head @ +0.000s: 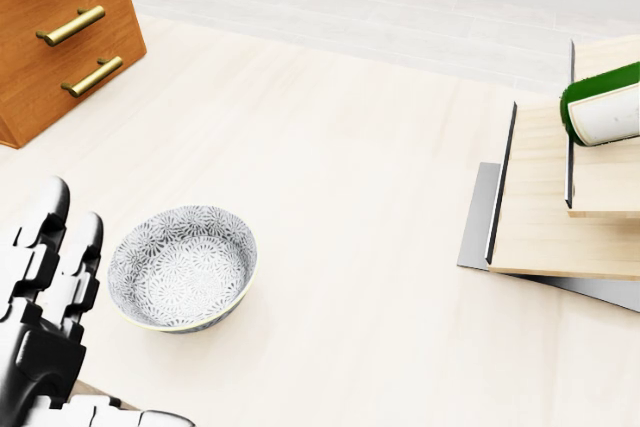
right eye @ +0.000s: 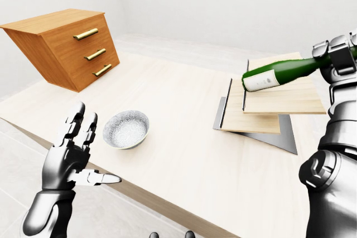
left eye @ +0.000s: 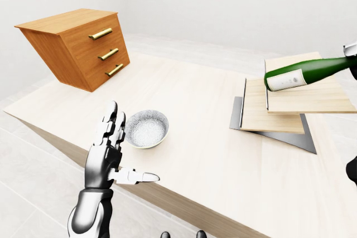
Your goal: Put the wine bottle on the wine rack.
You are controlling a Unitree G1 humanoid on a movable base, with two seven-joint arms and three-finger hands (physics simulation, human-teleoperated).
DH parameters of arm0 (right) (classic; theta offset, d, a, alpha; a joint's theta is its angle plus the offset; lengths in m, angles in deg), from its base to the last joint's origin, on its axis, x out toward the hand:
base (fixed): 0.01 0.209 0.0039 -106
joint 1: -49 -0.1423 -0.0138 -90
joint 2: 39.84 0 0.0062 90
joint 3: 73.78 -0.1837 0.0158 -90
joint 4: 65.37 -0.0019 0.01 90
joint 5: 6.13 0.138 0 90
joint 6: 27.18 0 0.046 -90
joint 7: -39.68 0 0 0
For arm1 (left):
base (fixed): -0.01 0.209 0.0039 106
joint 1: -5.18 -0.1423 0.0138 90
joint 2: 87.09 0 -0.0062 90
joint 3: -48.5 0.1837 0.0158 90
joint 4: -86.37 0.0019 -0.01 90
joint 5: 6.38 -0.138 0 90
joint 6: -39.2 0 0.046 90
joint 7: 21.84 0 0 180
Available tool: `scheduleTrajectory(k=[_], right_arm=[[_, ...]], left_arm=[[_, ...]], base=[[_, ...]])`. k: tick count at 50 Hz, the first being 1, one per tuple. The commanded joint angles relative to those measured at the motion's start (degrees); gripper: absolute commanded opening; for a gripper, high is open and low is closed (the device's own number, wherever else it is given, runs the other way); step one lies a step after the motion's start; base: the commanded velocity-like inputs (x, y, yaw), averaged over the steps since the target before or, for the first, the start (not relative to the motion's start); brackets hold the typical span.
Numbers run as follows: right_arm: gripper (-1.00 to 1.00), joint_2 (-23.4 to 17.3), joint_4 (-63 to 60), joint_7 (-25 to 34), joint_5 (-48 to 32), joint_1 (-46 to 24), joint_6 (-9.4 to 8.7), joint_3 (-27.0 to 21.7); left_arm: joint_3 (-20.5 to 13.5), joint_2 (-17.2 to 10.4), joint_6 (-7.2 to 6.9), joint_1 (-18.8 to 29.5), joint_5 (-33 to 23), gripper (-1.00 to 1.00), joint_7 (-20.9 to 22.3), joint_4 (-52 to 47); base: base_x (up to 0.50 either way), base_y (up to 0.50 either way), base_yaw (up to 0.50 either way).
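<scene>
A green wine bottle with a white label lies nearly level in the air, base end pointing left, over the stepped wooden wine rack at the right of the table. My right hand is shut round its neck end at the right edge of the right-eye view. In the head view only the bottle's base shows at the right edge, above the rack. My left hand is held open with fingers spread at the table's near edge, empty.
A patterned grey bowl stands on the table just right of my left hand. A wooden chest of drawers with brass handles sits tilted at the table's far left. The rack rests on a grey metal plate.
</scene>
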Motion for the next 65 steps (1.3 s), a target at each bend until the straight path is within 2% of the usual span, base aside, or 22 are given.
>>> scheduleTrajectory(k=[1,10,12,16,22,23,25,27,28,29,30,55,65], right_arm=[[-1.00,-3.2,2.6,-2.2,0.2,12.7,0.00,5.1],[-1.00,-3.9,2.6,-2.0,0.7,14.9,0.00,4.7],[-0.85,-4.0,2.7,-1.8,0.6,15.3,0.00,4.8],[-0.40,-4.0,2.6,-1.7,0.3,15.6,0.00,5.0],[-0.22,-4.4,2.9,-1.4,0.1,16.2,0.00,5.0],[-0.03,-4.5,2.7,-1.2,0.0,16.5,0.00,5.0],[0.20,-4.7,2.6,-1.2,0.0,16.7,0.00,4.8],[0.69,-5.0,2.7,-1.2,0.0,16.9,0.00,4.7],[0.80,-5.2,2.6,-1.3,0.0,16.9,0.00,4.7],[0.84,-5.3,2.5,-1.4,0.1,16.9,0.00,4.6],[1.00,-5.7,2.3,-1.5,0.1,16.8,0.00,4.5],[1.00,-6.3,1.1,-5.0,1.3,15.2,0.00,4.3],[1.00,-7.6,-2.3,-5.1,3.2,17.4,0.00,3.2]], left_arm=[[0.1,0.0,0.00,-0.2,0.0,1.00,0.0,0.2],[0.2,0.0,0.00,-0.2,0.0,1.00,0.0,0.1],[0.2,0.0,0.00,-0.3,0.0,1.00,0.0,0.2],[0.3,0.0,0.00,-0.3,-0.1,1.00,0.0,0.5],[0.2,-0.1,0.00,-0.2,0.0,1.00,0.0,0.7],[0.2,-0.1,0.00,-0.2,0.0,1.00,0.0,0.8],[0.3,-0.1,0.00,-0.4,-0.1,1.00,0.1,1.2],[0.5,0.1,0.00,-0.5,-0.2,1.00,0.1,1.7],[0.6,0.1,0.00,-0.5,-0.3,1.00,0.1,1.8],[0.6,0.0,0.00,-0.5,-0.3,1.00,0.1,1.8],[0.6,0.0,0.00,-0.4,-0.3,1.00,0.0,1.8],[0.9,-0.2,0.00,-0.7,-0.2,1.00,0.0,2.8],[0.9,-0.1,0.00,-0.7,-0.2,1.00,0.0,3.0]], base=[[0.00,0.00,0.00],[0.00,0.00,0.00],[0.00,0.00,0.00],[0.00,0.00,0.00],[0.00,0.00,0.00],[0.00,0.00,0.00],[0.00,0.00,0.00],[0.00,0.00,0.00],[0.00,0.00,0.00],[0.00,0.00,0.00],[0.00,0.00,0.00],[0.00,0.00,0.00],[0.00,0.00,0.00]])
